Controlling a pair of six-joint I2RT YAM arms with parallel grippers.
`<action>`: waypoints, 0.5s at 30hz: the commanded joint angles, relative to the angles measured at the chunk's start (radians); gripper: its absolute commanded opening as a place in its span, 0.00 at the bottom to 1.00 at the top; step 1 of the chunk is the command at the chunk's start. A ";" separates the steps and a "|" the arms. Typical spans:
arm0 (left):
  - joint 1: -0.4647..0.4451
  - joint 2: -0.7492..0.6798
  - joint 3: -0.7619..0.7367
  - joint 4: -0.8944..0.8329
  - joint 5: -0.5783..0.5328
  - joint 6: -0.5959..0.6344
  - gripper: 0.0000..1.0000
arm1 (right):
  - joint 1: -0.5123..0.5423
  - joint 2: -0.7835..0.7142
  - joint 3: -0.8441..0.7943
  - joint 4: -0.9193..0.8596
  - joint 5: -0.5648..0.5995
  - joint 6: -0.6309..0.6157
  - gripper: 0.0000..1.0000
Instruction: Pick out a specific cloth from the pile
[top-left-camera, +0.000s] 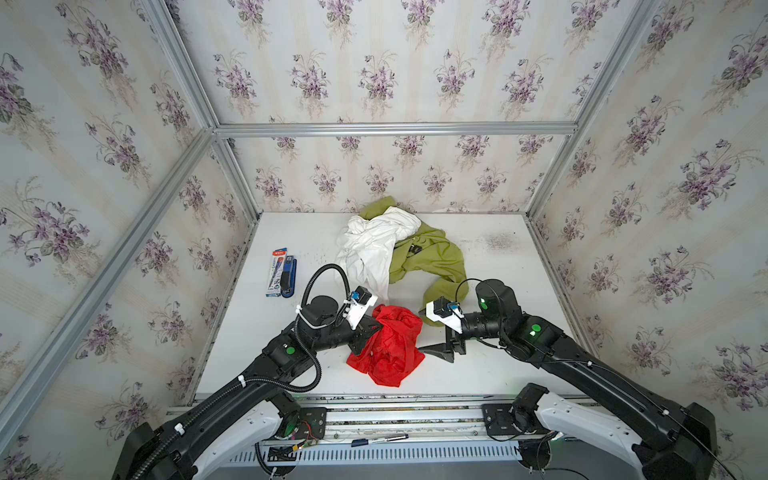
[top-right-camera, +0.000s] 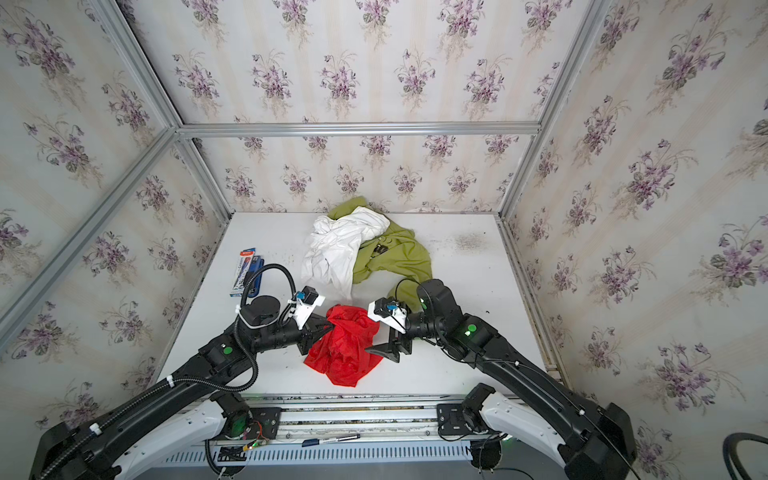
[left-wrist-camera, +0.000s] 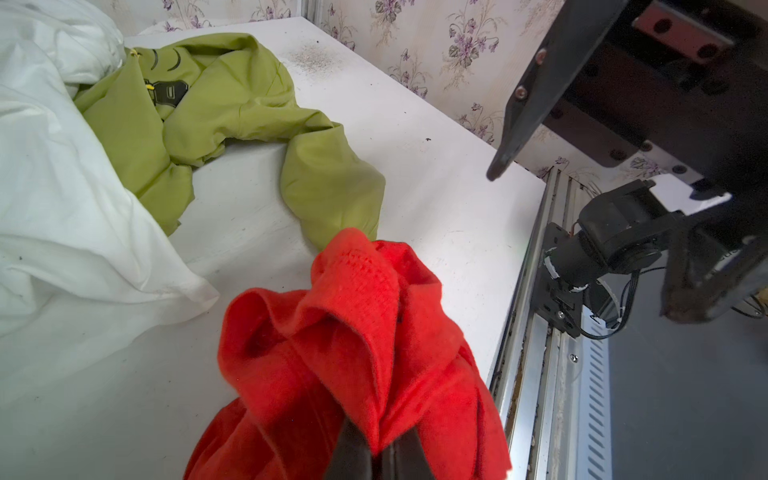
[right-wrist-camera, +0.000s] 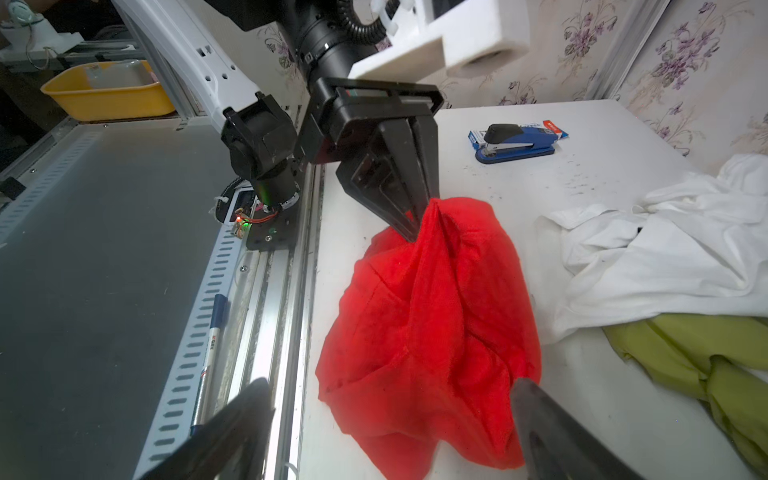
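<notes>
White surface (top-left-camera: 498, 270), floral-papered walls.
Cloths: three. One red cloth (top-left-camera: 390, 349), one white cloth (top-left-camera: 374, 249), one olive-green cloth (top-left-camera: 432, 257).
Pile (top-right-camera: 361, 245) = white plus green, at back. Red lies near front edge, just beside pile; contact unclear.
Left gripper (top-left-camera: 376, 326): fingers (right-wrist-camera: 399, 187) clenched on red's upper fold. Bunch tented, rest draped on surface; long axis back-to-front.
Right gripper (top-left-camera: 422, 330): fingers (right-wrist-camera: 552, 428) spread, empty, at red's right edge.
Judgement: left arm has grasp; next, right gripper closes on red, then left lets go.
One stapler (top-left-camera: 286, 278), one pen (top-left-camera: 380, 439).
</notes>
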 joint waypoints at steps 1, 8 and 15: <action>-0.032 0.020 0.001 -0.012 -0.129 -0.057 0.00 | 0.015 0.020 -0.008 0.061 0.034 -0.001 0.92; -0.081 0.076 -0.007 -0.039 -0.194 -0.095 0.01 | 0.043 0.064 -0.049 0.129 0.073 0.020 0.91; -0.104 0.134 -0.019 -0.042 -0.213 -0.111 0.02 | 0.064 0.123 -0.121 0.223 0.137 0.064 0.87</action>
